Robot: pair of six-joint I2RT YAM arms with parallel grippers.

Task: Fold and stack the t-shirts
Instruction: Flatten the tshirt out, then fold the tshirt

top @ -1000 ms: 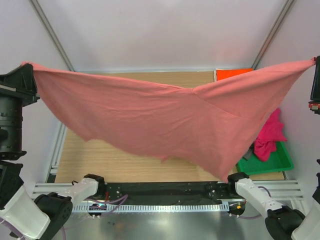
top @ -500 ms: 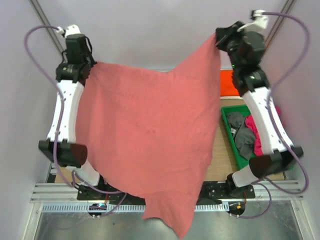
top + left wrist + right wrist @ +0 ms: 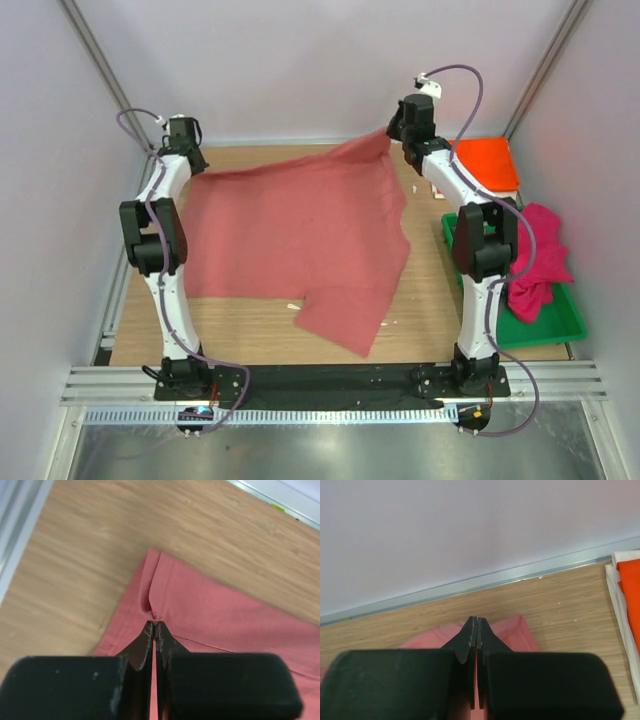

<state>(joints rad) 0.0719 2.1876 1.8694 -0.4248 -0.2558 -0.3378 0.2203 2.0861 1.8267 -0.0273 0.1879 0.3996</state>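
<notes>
The salmon-red t-shirt (image 3: 290, 230) lies spread on the wooden table. My left gripper (image 3: 188, 160) is shut on its far left corner (image 3: 160, 595), low at the table. My right gripper (image 3: 400, 135) is shut on its far right corner (image 3: 520, 630), held well above the table. The cloth shows between both pairs of jaws. A bright orange t-shirt (image 3: 485, 163) lies folded at the far right, also in the right wrist view (image 3: 630, 595). A magenta t-shirt (image 3: 540, 262) hangs over the green tray (image 3: 545, 325). The dark grey shirt is out of view.
The green tray sits at the right table edge. The back wall and metal rail (image 3: 485, 580) run just beyond both grippers. Bare wood (image 3: 240, 325) shows at the near left of the table. Both arms stretch far forward over the table sides.
Both arms have swung forward and down from holding the shirt raised in the air. The shirt now lies spread on the table, still gripped at its two far corners.
</notes>
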